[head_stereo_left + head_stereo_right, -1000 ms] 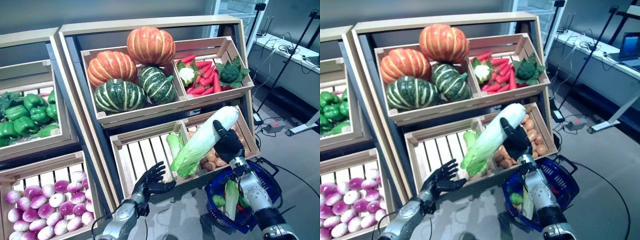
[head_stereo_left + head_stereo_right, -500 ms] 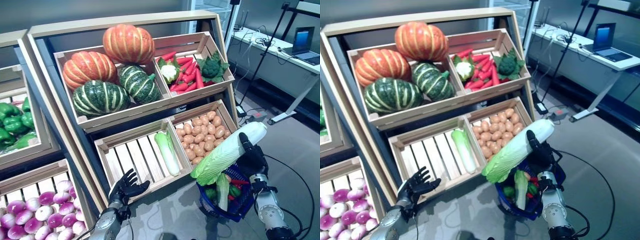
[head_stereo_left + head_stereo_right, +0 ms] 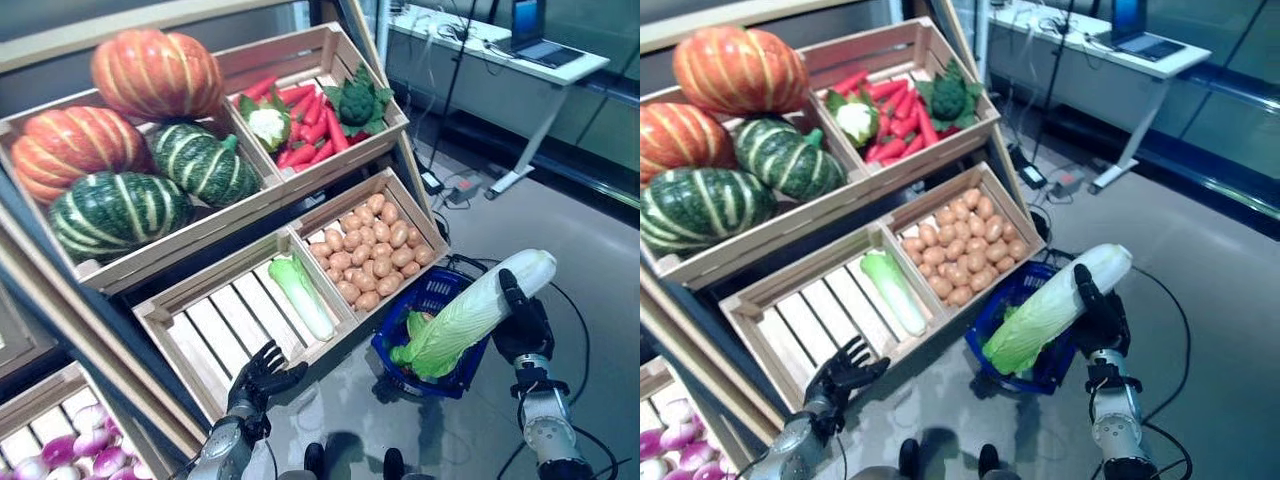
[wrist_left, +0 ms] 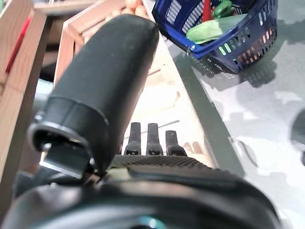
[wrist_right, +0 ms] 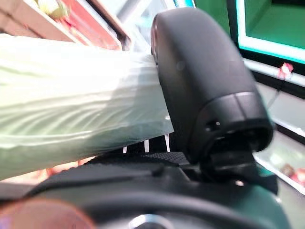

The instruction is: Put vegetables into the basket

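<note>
- Left eye view has the right hand (image 3: 522,325) wrapped around the pale stalk end of a napa cabbage (image 3: 468,318), thumb and fingers curled round it, so it's a proper grip and not just resting on it
- The cabbage is tilted, leafy green end pointing down, with the tip hanging right over the open top of the blue basket (image 3: 396,357) on the floor; can't tell if the leaves are already touching what's inside
- The basket sits just in front of the crate of potatoes (image 3: 372,256) and already has some greens in it, plus something red showing in the left wrist view
- Left hand (image 3: 260,372) is down by the front edge of the lower slatted crate (image 3: 225,335), fingers spread loose, holding nothing, basically idle
- One more napa cabbage (image 3: 301,293) is lying in that slatted crate, so I'd guess there's more to fetch after this
- Step-wise this looks like the drop-off: the veg is picked and carried over, just not let go yet
- Next move, imo: lower the leafy end further into the basket, then open the fingers so it slides in. It's long compared to the basket, so it may tip over the rim or lean out if released too high or too far off to the side
</note>
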Motion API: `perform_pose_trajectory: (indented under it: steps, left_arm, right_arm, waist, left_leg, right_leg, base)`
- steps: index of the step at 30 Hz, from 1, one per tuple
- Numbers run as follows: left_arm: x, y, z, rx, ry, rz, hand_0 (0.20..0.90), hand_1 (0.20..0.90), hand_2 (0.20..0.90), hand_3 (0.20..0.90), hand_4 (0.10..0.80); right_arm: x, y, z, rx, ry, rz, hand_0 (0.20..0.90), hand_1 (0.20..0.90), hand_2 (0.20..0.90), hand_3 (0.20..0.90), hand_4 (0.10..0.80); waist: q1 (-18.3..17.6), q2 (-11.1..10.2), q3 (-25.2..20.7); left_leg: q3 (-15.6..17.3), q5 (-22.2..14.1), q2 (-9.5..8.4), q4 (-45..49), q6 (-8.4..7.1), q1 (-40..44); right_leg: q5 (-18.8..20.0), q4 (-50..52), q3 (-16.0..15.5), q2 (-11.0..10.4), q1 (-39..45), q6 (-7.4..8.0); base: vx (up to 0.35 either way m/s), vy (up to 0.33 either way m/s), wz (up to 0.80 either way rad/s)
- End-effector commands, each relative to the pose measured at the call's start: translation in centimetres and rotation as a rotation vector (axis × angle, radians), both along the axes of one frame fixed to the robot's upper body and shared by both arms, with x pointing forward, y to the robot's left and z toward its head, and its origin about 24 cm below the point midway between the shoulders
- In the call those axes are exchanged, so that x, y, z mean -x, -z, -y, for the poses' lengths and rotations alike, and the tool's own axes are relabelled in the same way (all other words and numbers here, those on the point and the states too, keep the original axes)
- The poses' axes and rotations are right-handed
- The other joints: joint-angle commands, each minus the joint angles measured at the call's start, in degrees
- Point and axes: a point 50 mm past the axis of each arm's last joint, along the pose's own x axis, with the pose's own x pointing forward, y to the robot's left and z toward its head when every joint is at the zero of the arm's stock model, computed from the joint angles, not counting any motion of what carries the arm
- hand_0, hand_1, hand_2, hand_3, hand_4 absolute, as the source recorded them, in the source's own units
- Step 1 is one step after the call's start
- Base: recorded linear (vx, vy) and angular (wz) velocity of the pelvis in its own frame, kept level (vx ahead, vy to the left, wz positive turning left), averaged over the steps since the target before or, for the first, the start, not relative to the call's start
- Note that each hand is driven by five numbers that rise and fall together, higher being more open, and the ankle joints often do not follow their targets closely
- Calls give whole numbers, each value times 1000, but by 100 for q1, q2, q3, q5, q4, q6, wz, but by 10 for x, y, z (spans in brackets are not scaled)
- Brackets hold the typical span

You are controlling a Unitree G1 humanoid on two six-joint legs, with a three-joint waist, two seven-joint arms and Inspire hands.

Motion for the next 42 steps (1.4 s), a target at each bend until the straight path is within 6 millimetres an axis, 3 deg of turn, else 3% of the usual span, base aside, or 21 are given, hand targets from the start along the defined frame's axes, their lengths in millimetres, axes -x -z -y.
perform_pose_trajectory:
  steps: [1,4,10,16,18,19,24,26,30,33,42]
  left_arm:
    - [-37,-40,-19,-72,-19,203,900,900,900,900,800]
    - [-38,-40,-21,-73,-46,199,900,900,900,900,800]
    - [-21,-24,-9,-37,-18,133,900,900,900,900,800]
    - [-20,-25,-10,-36,16,141,900,900,900,900,800]
    - [-25,-31,-10,-43,32,176,900,900,900,900,800]
    - [-31,-40,-11,-55,45,224,900,900,900,900,800]
    - [-54,-79,-15,-156,3,459,900,900,900,900,800]
    - [-62,-95,-16,-215,-54,557,900,900,900,900,800]
    - [-73,-116,-13,-260,-137,690,900,900,900,900,800]
    - [-79,-136,-6,-285,-154,797,900,900,900,900,800]
    - [-87,-162,-2,-265,-237,905,900,900,900,900,800]
  right_arm:
    - [-31,-50,18,144,108,174,300,300,300,300,400]
    - [-39,-52,26,192,140,141,300,300,300,300,400]
    - [-57,-84,45,337,219,123,300,300,300,300,400]
    - [-75,-116,60,506,256,97,300,300,300,300,400]
    - [-82,-127,65,551,271,90,300,300,300,300,400]
    - [-85,-139,73,579,295,91,300,300,300,300,400]
    - [-97,-170,88,674,319,104,300,300,300,300,400]
    - [-102,-179,88,685,334,110,300,300,300,300,400]
    - [-114,-191,85,719,333,81,300,300,300,300,400]
    - [-122,-204,83,760,351,47,300,300,300,300,400]
    - [-131,-205,74,689,334,44,300,300,300,300,400]
  waist:
    - [50,-111,-270]
    - [126,-146,-306]
    - [395,-221,-358]
    - [574,-208,-292]
    - [628,-194,-218]
    - [686,-170,-80]
    - [762,18,536]
    - [792,111,814]
    - [862,227,1209]
    - [873,338,1465]
    - [767,484,1754]
  left_leg:
    - [-260,-530,5,44,-241,-71]
    - [-154,-566,76,44,-242,-72]
    - [-61,-426,264,44,-384,-72]
    - [-160,-330,346,200,-497,-204]
    - [-223,-394,359,576,-530,-444]
    - [-386,-596,379,1156,-596,-765]
    - [-577,-1067,469,2599,-553,-1756]
    - [-707,-1257,437,3192,-495,-2268]
    - [-950,-1445,177,3855,-354,-2990]
    - [-958,-1620,8,4399,-247,-3536]
    - [-885,-2113,-250,5570,25,-4603]
  right_leg:
    - [-155,385,16,-264,91,324]
    - [-128,103,-20,-184,188,271]
    - [-190,-237,-267,-25,541,116]
    - [-383,-113,-461,24,620,-13]
    - [-494,135,-525,-21,509,-65]
    - [-699,543,-479,-73,338,-93]
    - [-1198,1966,-475,-406,-565,-302]
    - [-1398,2668,-424,-588,-1037,-398]
    - [-1564,3485,-330,-809,-1782,-478]
    - [-1712,4214,-224,-986,-2479,-502]
    - [-2067,5557,182,-1226,-3862,-510]
  base:
    - [4,-207,-38]
    - [30,-169,-11]
    - [79,-159,-2]
    - [51,-108,7]
    - [-10,-90,18]
    - [-38,-95,19]
    - [-154,-24,17]
    - [-162,12,9]
    - [-96,12,23]
    - [-120,49,14]
    - [-44,48,8]
